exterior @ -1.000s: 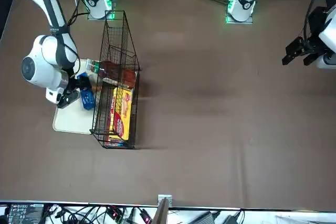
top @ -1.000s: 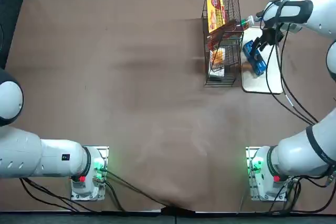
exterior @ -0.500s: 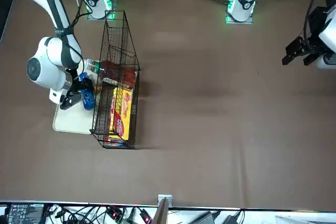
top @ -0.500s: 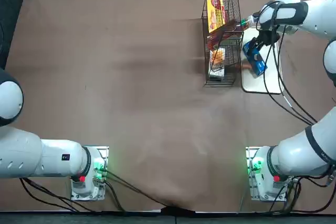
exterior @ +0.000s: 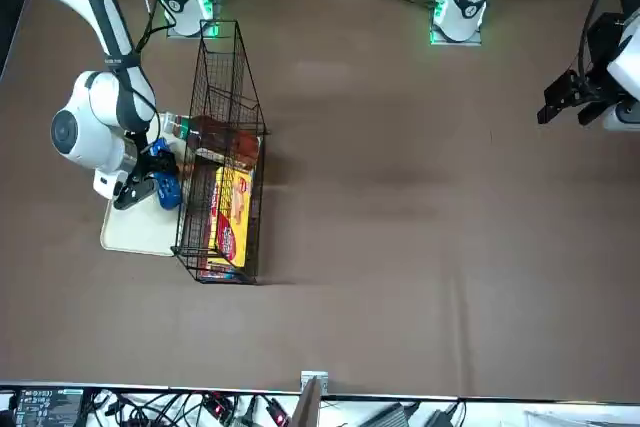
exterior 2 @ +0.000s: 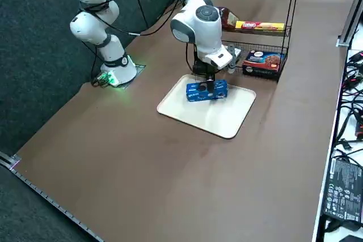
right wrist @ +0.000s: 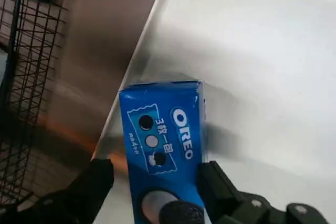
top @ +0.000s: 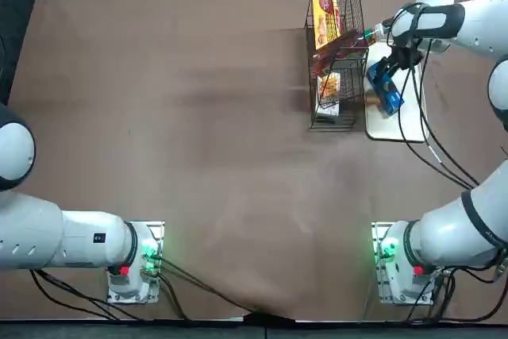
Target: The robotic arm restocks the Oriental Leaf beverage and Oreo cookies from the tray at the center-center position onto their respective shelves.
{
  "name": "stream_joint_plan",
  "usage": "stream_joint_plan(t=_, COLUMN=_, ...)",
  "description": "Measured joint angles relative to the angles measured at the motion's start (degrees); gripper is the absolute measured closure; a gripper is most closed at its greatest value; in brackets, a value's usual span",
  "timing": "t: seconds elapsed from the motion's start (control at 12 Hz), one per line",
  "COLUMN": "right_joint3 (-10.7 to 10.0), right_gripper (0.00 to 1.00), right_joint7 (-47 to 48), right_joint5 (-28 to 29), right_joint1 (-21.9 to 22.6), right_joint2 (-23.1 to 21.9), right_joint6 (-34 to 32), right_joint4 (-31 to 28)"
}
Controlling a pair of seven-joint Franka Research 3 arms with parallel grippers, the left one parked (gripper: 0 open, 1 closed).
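End effector [right wrist: 155,174] apparently astride Oreo cookies [right wrist: 161,140]

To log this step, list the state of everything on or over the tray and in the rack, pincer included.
Right pincer: open, fingers astride the Oreo packet.
Oreo packet: on the tray; not lifted.
Tray: flat on the table.
Wire rack: upright, stocked.
Yellow-and-red pack: lying on a shelf.
Red-and-blue box: on a lower shelf.
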Motion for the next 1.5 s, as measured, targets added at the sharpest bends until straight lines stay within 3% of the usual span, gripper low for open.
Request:
stream_joint_plan(t=0.58, right_joint3=-0.29, right_gripper=0.00, right_joint7=0.31, right_joint5=0.00, right_joint1=-0.02, right_joint2=-0.52, right_joint6=0.04, right_joint4=0.01)
stream_joint_plan(t=1.5, right_joint3=-0.29, right_gripper=0.00, right_joint7=0.44, right_joint5=-0.06, right_joint1=0.01, right_joint2=2.42, right_joint6=1.65, right_joint4=-0.54)
